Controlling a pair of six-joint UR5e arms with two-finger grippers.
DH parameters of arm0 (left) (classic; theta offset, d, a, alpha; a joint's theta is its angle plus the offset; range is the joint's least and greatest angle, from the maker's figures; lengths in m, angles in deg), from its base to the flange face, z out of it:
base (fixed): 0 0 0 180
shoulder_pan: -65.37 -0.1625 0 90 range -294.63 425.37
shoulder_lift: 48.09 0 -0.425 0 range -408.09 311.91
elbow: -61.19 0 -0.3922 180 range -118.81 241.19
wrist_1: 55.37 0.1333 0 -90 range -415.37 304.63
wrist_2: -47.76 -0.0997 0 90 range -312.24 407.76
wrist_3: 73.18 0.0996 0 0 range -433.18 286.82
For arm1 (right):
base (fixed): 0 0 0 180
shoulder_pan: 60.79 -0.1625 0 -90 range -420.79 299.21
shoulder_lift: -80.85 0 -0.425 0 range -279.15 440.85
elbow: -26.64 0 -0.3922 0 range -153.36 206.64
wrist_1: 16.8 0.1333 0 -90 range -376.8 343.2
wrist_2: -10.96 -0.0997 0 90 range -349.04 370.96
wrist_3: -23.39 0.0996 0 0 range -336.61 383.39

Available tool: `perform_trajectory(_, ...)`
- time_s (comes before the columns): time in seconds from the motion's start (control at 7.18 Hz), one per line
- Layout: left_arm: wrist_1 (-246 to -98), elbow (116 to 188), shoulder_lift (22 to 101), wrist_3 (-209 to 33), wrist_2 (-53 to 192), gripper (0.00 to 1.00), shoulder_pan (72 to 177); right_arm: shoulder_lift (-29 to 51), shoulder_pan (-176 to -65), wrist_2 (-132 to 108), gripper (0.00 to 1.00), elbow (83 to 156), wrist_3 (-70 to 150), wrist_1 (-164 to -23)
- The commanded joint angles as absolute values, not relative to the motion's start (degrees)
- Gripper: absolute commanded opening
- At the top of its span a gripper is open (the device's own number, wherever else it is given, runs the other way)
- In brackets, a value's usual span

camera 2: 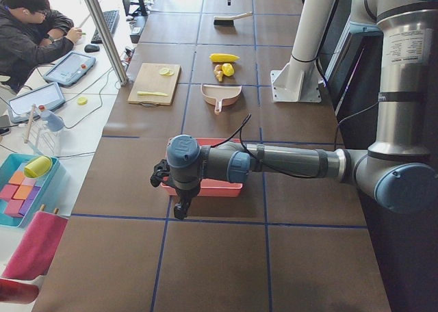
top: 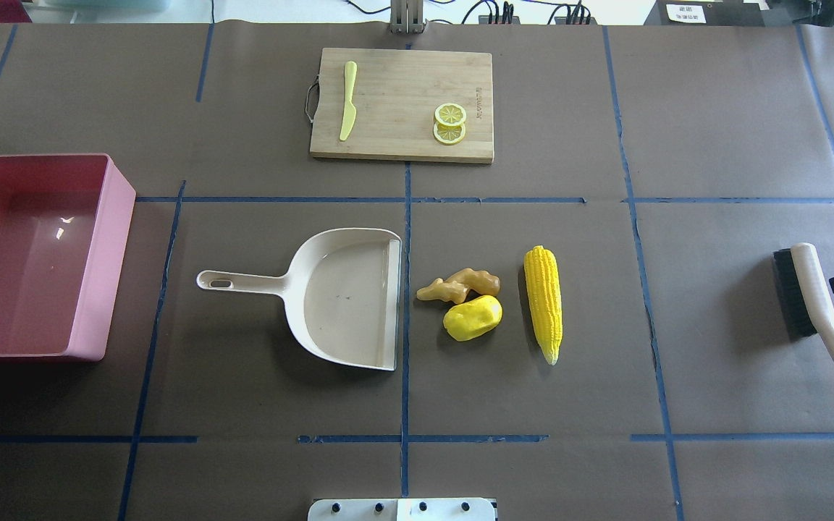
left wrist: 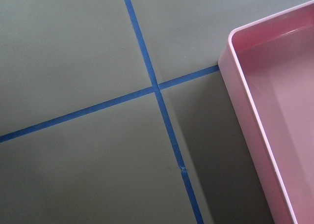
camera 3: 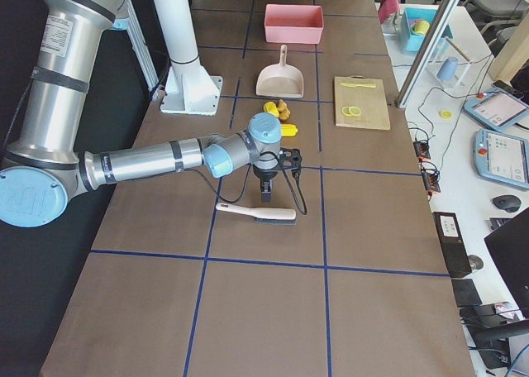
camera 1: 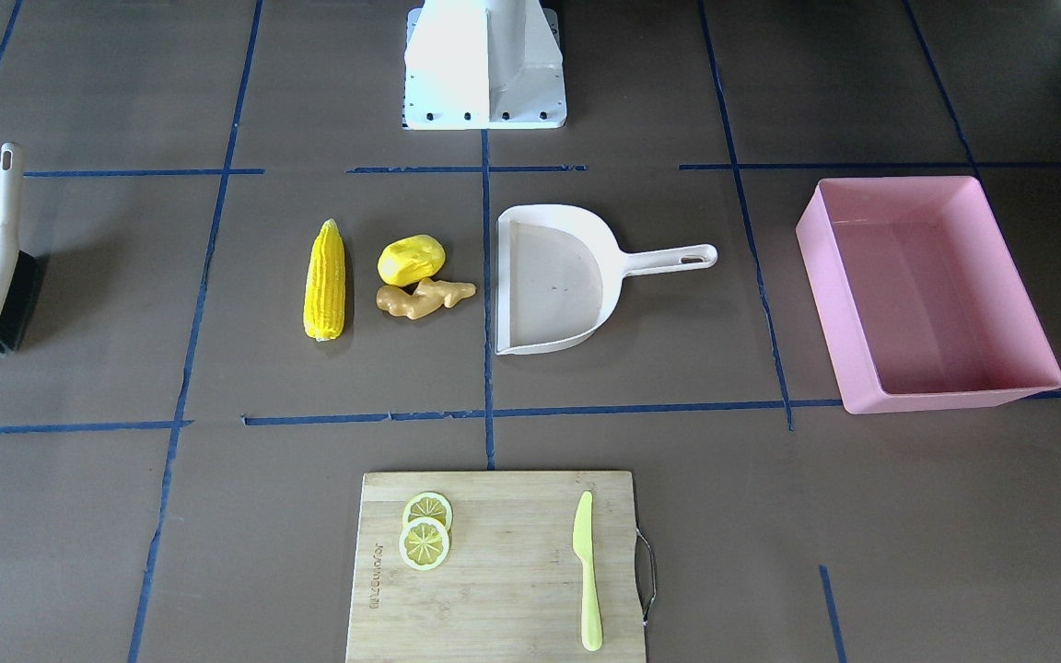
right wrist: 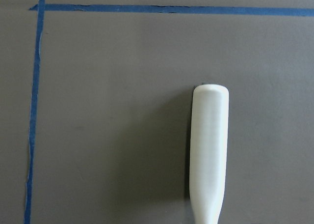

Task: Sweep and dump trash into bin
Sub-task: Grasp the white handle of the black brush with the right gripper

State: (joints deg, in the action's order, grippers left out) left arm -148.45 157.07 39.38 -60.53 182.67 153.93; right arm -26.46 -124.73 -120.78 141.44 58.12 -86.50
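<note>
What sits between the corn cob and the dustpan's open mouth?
In the overhead view, the ginger root and the yellow lump lie between the corn cob and the dustpan.

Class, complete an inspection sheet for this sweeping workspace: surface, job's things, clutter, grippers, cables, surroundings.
Surface: brown paper-covered table, blue tape grid.
Job's things: yellow corn cob, rounded yellow lump and knobbly tan ginger root lie loose beside the mouth of the off-white handled dustpan; lump touches ginger. Large pink plastic tub is empty. Black-bristled hand brush lies flat.
Clutter: bamboo cutting board carrying two lemon slices and a yellow-green knife.
Grippers: left gripper hangs near the tub; right gripper hangs over the brush; open or shut cannot be told.
Cables: black cable loops at each wrist.
Surroundings: seated person at a side desk.
</note>
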Motion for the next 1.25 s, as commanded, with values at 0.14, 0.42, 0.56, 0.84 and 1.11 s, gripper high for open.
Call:
perform_trajectory(0.14,-148.4,157.0,39.4,-60.5,183.1,1.0,153.4,-29.1,-115.4,-114.5,0.98,135.0,64.6,-75.4)
perform_trajectory(0.42,-148.4,157.0,39.4,-60.5,183.2,1.0,153.3,-29.1,-113.4,-114.0,0.99,132.4,64.5,-73.8)
perform_trajectory(0.56,-148.4,157.0,39.4,-60.5,183.2,1.0,153.3,-30.1,-111.9,-114.0,0.99,132.4,64.5,-73.8)
perform_trajectory(0.84,-148.5,157.0,39.4,-60.3,183.2,1.0,153.3,-30.5,-110.1,-113.9,0.85,132.3,64.5,-73.9)
perform_trajectory(1.11,-148.5,157.0,39.4,-60.3,183.2,1.0,153.3,-30.8,-109.8,-113.9,0.24,132.3,64.5,-73.9)
